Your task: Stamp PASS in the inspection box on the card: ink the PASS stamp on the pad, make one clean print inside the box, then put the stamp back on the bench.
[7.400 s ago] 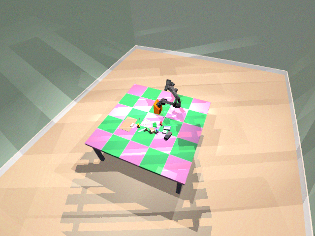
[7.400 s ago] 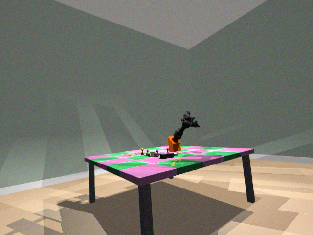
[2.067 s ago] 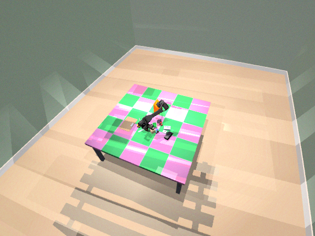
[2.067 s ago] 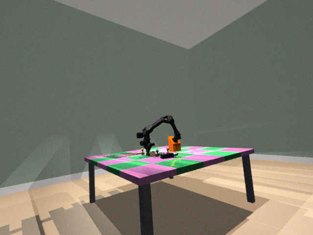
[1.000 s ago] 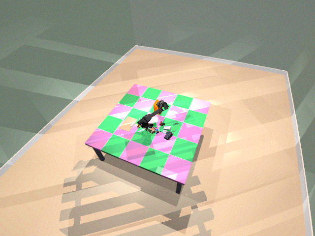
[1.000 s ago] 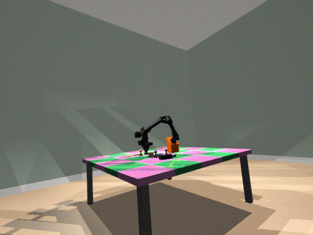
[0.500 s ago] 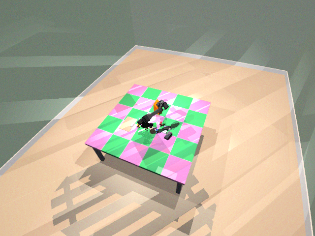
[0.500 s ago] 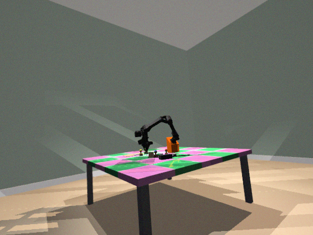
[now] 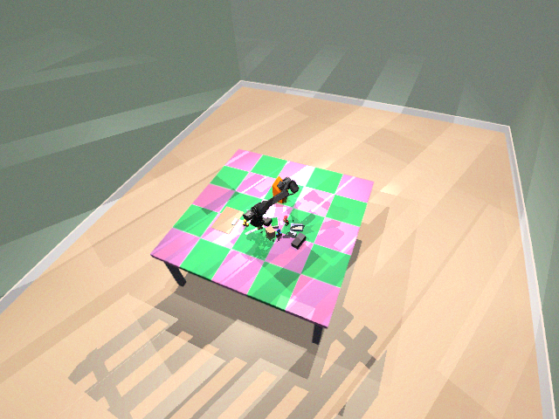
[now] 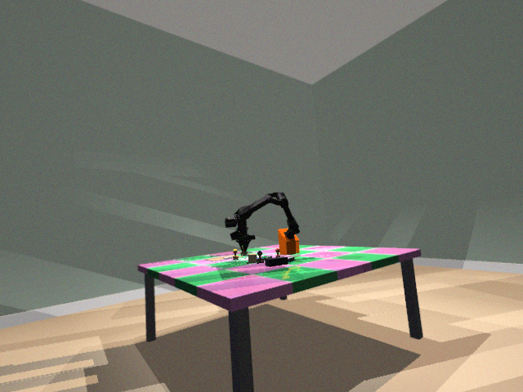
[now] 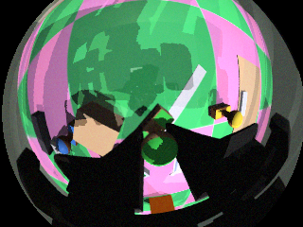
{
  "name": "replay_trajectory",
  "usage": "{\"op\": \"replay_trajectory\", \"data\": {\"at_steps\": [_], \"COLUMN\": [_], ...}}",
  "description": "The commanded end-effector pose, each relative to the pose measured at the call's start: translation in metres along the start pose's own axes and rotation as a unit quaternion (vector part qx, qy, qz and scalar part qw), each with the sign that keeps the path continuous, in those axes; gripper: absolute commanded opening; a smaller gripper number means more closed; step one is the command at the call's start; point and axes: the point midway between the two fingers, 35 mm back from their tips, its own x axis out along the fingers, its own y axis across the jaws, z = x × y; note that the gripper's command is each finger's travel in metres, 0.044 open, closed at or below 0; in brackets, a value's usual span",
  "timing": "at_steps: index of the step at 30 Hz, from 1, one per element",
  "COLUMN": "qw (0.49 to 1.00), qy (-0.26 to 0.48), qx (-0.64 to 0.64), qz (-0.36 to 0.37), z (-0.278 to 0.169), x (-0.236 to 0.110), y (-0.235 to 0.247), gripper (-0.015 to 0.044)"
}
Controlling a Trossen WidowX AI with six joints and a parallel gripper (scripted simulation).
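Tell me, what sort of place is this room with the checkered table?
Probably a bare test room for a robot rather than a home or office: plain grey-green walls, a wooden floor, and only one pink-and-green checkered table, carrying a black jointed robot arm on an orange base block.
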Motion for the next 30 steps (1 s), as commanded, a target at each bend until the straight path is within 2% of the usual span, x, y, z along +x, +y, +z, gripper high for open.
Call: {"op": "replay_trajectory", "data": {"at_steps": [1,30], "qw": [1.0,1.0], "qy": [-0.002,-0.002], "qx": [-0.002,-0.002], "qz": [-0.002,-0.001], "z": [0.001,0.001], "x": [-0.003,-0.018], "y": [0.0,0.0], "gripper": [0.0,0.0]}}
